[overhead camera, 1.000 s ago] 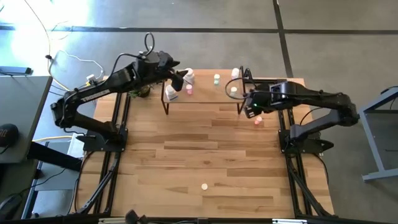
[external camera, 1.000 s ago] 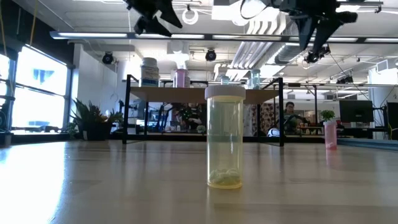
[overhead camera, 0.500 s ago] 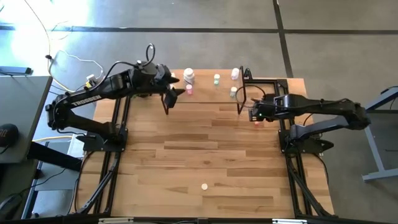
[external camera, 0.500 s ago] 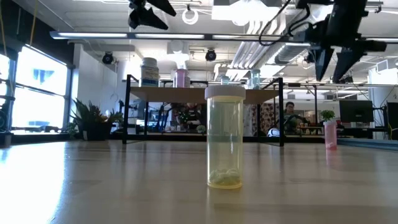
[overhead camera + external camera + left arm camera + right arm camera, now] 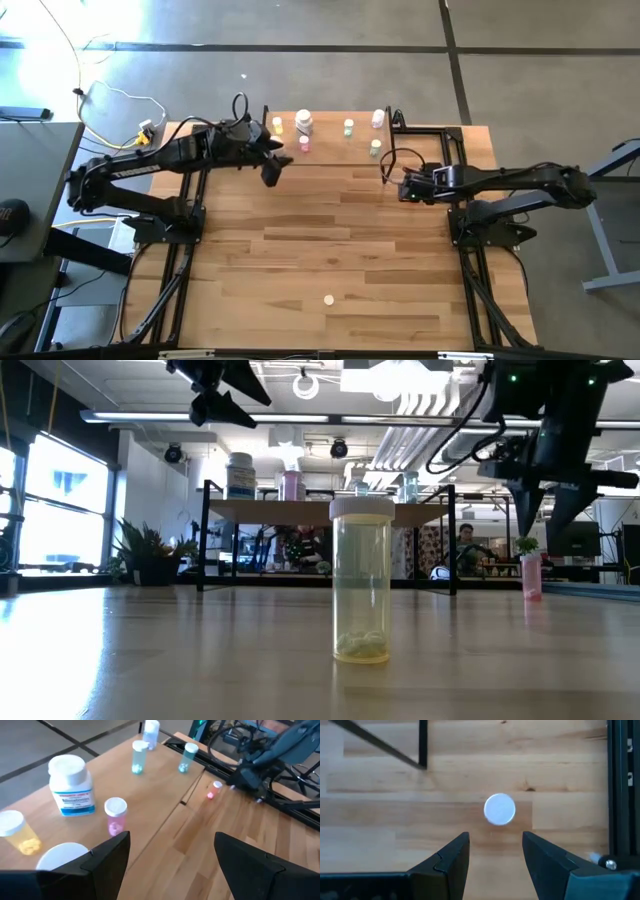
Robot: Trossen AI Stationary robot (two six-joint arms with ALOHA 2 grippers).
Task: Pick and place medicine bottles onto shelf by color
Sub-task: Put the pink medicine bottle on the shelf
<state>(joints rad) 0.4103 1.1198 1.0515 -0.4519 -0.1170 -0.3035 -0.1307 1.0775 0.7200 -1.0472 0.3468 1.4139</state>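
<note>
The light-wood shelf (image 5: 330, 160) stands at the table's far side and carries several bottles: yellow (image 5: 17, 832), large white (image 5: 71, 785), pink (image 5: 116, 815), two greenish (image 5: 139, 756) and small white ones. My left gripper (image 5: 170, 865) is open and empty above the shelf's left front part. My right gripper (image 5: 495, 850) is open, pointing down above a pink bottle (image 5: 531, 575) that stands upright on the table by the shelf's right leg; its white cap (image 5: 499, 809) shows just ahead of the fingers. A pale yellow bottle (image 5: 362, 580) stands near the table's front edge.
A green plant (image 5: 150, 555) sits at the table's far left corner. Dark metal frame rails (image 5: 440, 135) run along the table's right side near my right arm. Bare tabletop (image 5: 330, 240) lies between the shelf and the pale yellow bottle (image 5: 328, 298).
My left gripper has drawn back from over the shelf toward the table's near-left. My right gripper has moved from beside the shelf's right end toward the table's right and near side, and down, until it is over the pink bottle on the table.
</note>
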